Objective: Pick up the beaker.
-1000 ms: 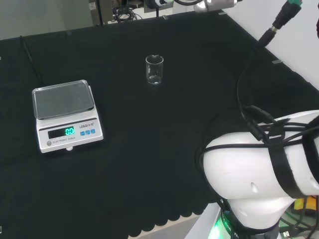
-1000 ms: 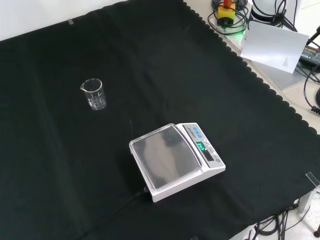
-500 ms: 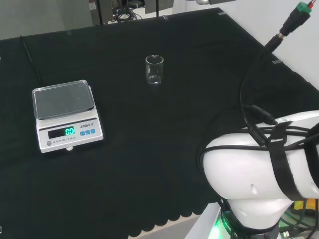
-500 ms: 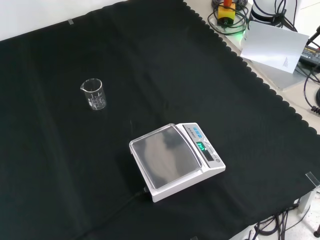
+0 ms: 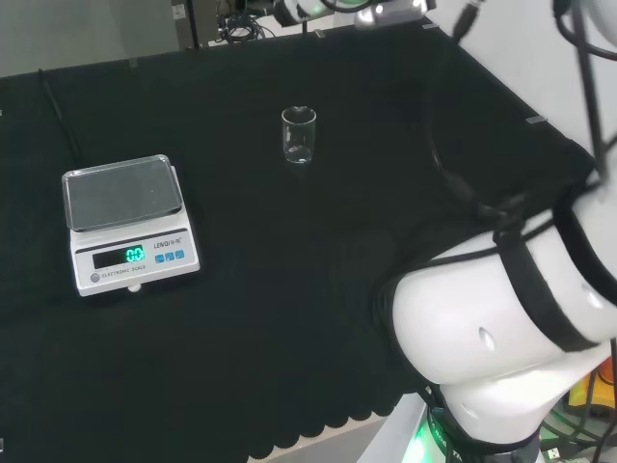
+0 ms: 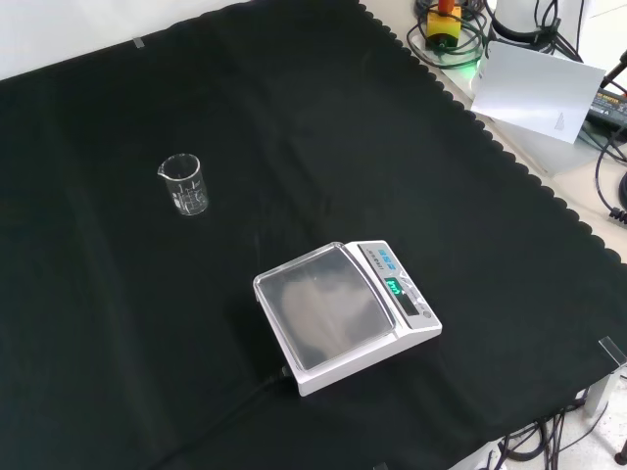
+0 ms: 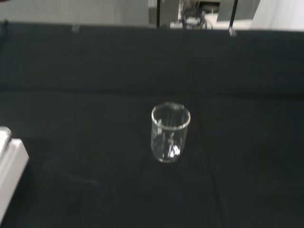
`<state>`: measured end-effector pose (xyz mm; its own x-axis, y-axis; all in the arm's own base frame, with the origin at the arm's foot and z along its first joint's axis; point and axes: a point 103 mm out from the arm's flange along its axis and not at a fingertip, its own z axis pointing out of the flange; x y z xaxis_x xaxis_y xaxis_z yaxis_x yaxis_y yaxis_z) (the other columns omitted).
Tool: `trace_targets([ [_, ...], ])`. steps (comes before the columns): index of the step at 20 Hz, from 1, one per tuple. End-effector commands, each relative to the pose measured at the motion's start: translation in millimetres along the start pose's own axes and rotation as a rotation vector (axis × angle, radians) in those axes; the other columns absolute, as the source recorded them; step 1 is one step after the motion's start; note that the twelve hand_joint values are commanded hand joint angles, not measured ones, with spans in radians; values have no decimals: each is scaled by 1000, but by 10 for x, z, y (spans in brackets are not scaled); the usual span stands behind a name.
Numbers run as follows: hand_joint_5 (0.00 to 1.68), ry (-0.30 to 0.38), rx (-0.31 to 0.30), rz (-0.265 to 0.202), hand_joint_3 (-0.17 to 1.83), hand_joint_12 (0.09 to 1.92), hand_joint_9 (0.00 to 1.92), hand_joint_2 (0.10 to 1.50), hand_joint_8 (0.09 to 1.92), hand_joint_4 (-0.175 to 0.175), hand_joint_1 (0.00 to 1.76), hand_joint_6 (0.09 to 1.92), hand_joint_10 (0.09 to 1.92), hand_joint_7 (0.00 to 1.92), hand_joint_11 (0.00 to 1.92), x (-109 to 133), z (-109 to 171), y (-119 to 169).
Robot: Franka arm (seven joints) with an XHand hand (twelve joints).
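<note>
A small clear glass beaker (image 5: 299, 136) stands upright on the black cloth, toward the far middle in the head view. The front view has the beaker (image 6: 184, 184) at the left of the cloth, and it looks empty. In the wrist view the beaker (image 7: 170, 132) stands alone near the centre, some way off from the camera. Nothing touches the beaker.
A white electronic scale (image 5: 128, 223) with a lit green display sits at the left in the head view, and the scale (image 6: 345, 314) lies toward the near side in the front view. The arm's white link (image 5: 501, 338) bulks at the head view's lower right. Cables hang above it.
The arm's white link and its cables have swung in the head view, and the cable connector at upper right has left the picture. The beaker and scale stay put.
</note>
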<state>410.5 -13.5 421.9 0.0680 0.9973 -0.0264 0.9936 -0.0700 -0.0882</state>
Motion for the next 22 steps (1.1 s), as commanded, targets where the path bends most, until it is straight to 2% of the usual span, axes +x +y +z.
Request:
trace_targets([
  [1, 162, 23, 82, -1, 270, 1432, 254, 685, 720, -11, 553, 87, 829, 130, 0, -264, 1031, 1202],
  [5, 144, 51, 125, 7, 261, 1395, 219, 687, 708, -7, 553, 87, 832, 96, 0, -299, 1401, 1467],
  [10, 128, 40, 180, 9, 255, 1380, 201, 687, 703, -4, 548, 87, 836, 81, 0, -307, 1780, 1733],
  [17, 113, 41, 219, 1, 250, 1376, 190, 686, 697, -2, 542, 87, 839, 66, 0, -309, 2059, 2155],
  [22, 110, 30, 249, -1, 248, 1374, 187, 686, 696, -1, 541, 87, 841, 64, 0, -304, 2225, 2318],
])
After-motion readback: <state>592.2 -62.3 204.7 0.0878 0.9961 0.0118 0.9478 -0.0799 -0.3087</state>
